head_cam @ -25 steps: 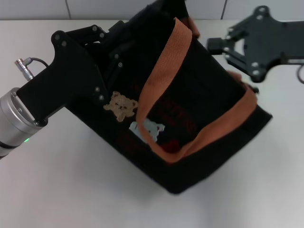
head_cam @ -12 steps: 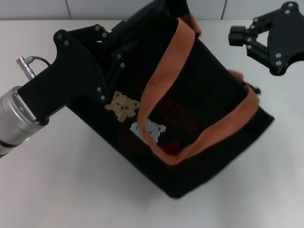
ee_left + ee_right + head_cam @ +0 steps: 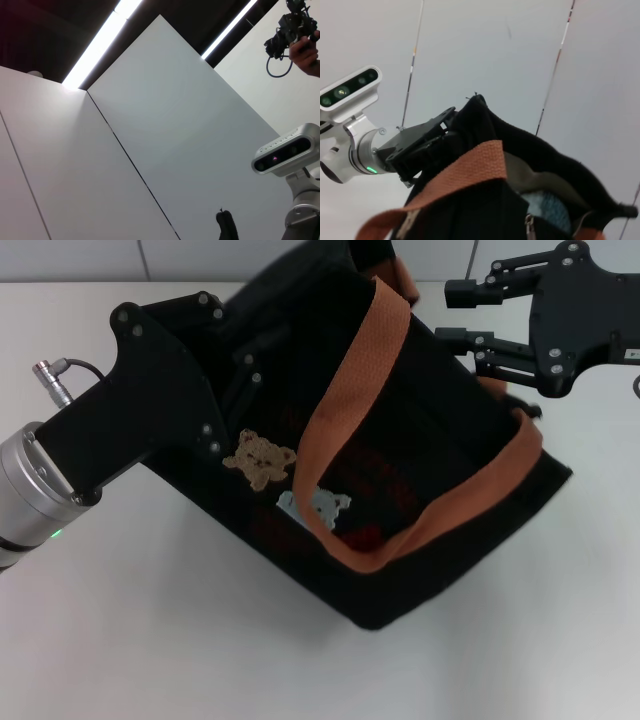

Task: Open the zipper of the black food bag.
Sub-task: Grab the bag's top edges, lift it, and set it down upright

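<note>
The black food bag [image 3: 430, 430] hangs tilted over the white table, its orange-brown handles [image 3: 345, 390] and two bear pictures [image 3: 262, 458] facing up. My left gripper [image 3: 238, 352] is at the bag's far left top edge and looks shut on the fabric; the right wrist view shows this left gripper [image 3: 440, 134] against the bag [image 3: 480, 125]. My right gripper [image 3: 458, 313] hovers open just off the bag's far right top corner, fingers pointing at it. In the right wrist view the bag's mouth gapes, showing pale lining, with the zipper's small silver pull tab [image 3: 528, 221] at its near end.
The white table [image 3: 150, 640] spreads around the bag, and a tiled wall runs along its far edge. The left wrist view shows wall panels, ceiling lights and a camera head [image 3: 285, 156].
My right gripper swung up and away to the right, then came back left and turned its open fingers towards the bag's top corner. The bag shifted slightly; the left arm held still.
</note>
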`<state>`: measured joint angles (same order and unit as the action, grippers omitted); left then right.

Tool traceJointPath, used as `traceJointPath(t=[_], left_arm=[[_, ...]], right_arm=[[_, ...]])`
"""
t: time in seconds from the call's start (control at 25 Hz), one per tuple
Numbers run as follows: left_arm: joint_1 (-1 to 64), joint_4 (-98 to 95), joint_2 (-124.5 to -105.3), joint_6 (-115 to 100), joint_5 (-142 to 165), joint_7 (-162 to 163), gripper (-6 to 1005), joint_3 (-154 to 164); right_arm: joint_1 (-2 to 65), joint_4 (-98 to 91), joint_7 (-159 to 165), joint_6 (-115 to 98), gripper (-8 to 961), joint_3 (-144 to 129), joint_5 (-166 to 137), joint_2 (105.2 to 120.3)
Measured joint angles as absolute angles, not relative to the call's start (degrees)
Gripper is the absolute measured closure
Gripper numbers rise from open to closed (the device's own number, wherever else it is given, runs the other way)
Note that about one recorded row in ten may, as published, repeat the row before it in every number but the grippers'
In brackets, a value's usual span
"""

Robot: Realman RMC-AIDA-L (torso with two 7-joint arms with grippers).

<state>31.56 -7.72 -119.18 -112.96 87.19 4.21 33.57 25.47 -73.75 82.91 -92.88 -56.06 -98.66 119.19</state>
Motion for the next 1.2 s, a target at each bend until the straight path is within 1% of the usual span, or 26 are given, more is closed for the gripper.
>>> traceJointPath(t=[0.36, 0.56, 1.2], left_arm=[[31.55, -7.81, -119.18, -113.03, 87.32, 4.21, 843, 33.57], [31.66, -7.82, -119.18, -113.19, 87.39, 4.22, 843, 33.57], [32.14, -7.33, -119.18, -113.32, 87.46, 4.22, 842, 33.58]], right_arm=[[27.92, -70.93, 82.96, -91.60, 550, -57.89, -99.68, 119.19], [28.54, -70.02, 82.99, -90.64, 552, -60.05, -100.07, 119.18], [27.39, -73.37, 85.32, -94.33, 552, -60.29, -100.06, 119.17]])
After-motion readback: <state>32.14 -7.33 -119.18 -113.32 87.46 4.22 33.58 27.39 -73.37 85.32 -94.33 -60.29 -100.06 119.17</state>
